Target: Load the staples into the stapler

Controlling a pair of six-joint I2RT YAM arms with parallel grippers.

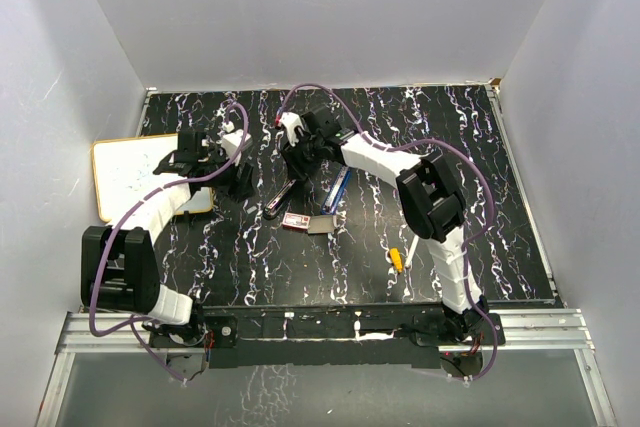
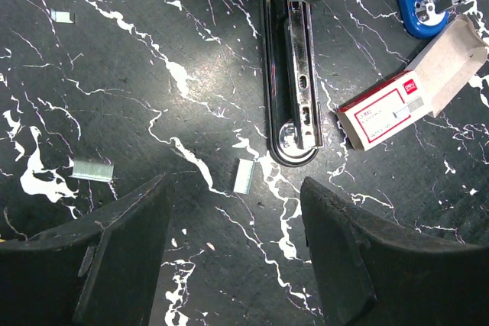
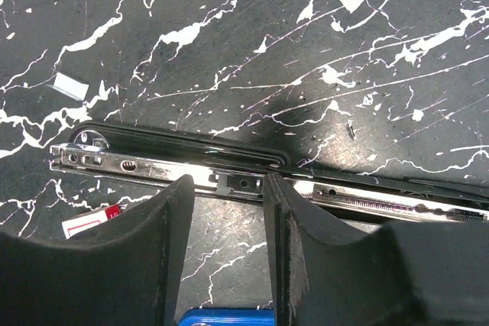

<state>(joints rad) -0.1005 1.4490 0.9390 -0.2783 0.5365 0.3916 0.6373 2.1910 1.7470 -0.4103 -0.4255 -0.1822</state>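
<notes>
1. In the top view, the staples box [image 1: 298, 220] is seen lying flat near the middle of the table [image 1: 500, 247], with its tan tray [image 1: 322, 224] sticking out to the right. It is placed just on the near side of the black stapler [image 1: 280, 197], which is laid open. The right gripper [image 1: 290, 165] is held over the stapler's far part. The left gripper [image 1: 236, 175] is set to its left, apart from the box. A blue stapler [image 1: 337, 189] is seen right of the black one. How far either gripper is open cannot be told here.
2. In the left wrist view, the left fingers [image 2: 114, 257] are shown spread wide with nothing held. Only bare table and an untouched loose staple strip [image 2: 244, 175] are seen between them. The box is found beyond and right of the fingertips, clear of both. Its printed label is shown most clearly here.
3. In the right wrist view, the right fingers [image 3: 145, 257] are shown partly open, set over the stapler's chrome rail [image 3: 122, 164], with nothing clamped. Whether the tips touch the rail cannot be told. Only a red-and-white corner of the box is seen, at the left edge.
</notes>
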